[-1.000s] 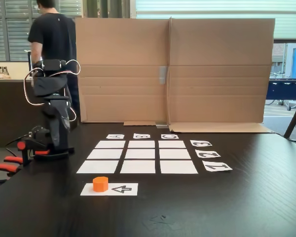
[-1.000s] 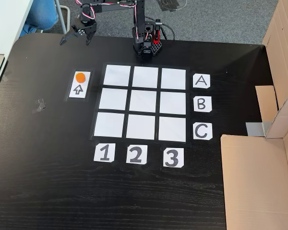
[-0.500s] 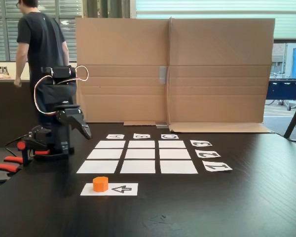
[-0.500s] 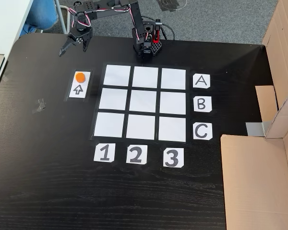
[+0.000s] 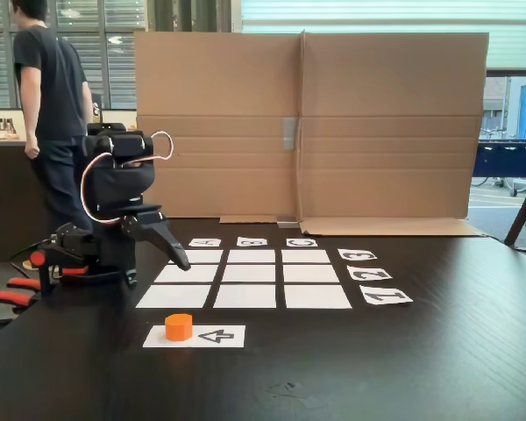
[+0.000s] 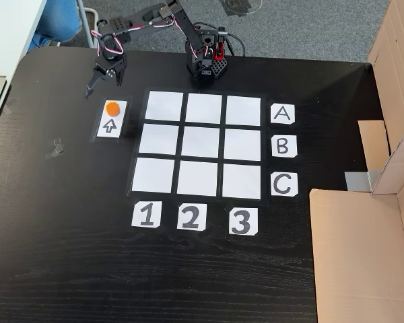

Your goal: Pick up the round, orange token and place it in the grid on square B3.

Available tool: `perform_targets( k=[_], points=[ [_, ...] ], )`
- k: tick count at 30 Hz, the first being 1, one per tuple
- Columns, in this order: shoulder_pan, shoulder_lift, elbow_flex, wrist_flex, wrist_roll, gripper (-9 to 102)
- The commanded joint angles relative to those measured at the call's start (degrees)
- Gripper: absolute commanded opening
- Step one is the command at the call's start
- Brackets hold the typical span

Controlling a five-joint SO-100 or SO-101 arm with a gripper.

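The orange token (image 5: 179, 326) (image 6: 112, 108) rests on the end of a white strip with a black arrow (image 5: 212, 336) (image 6: 110, 124), beside the grid (image 5: 245, 296) (image 6: 155, 173). Square B3 (image 5: 252, 256) (image 6: 242, 144) is bare white paper, in line with the B and 3 cards. My gripper (image 5: 162, 263) (image 6: 104, 86) hangs open above the table, a short way from the token on the arm-base side. It touches nothing.
The arm base (image 6: 203, 64) stands at the table edge by row A. A tall cardboard wall (image 5: 307, 123) (image 6: 363, 249) closes the side beyond the letter cards. A person (image 5: 48, 96) stands behind the table. Red-handled parts (image 5: 9, 294) lie beside the base.
The arm has unfolded and swung out from its base, bringing the gripper down and closer to the token. The person behind has walked left. The token has not moved.
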Motion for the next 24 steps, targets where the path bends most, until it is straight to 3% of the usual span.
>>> perform_targets(
  k=[1,24],
  points=[
    [-1.58,-0.7,-2.64,0.35,-0.09,61],
    [-4.66,-12.48,-11.87,0.26,2.37,60]
  ],
)
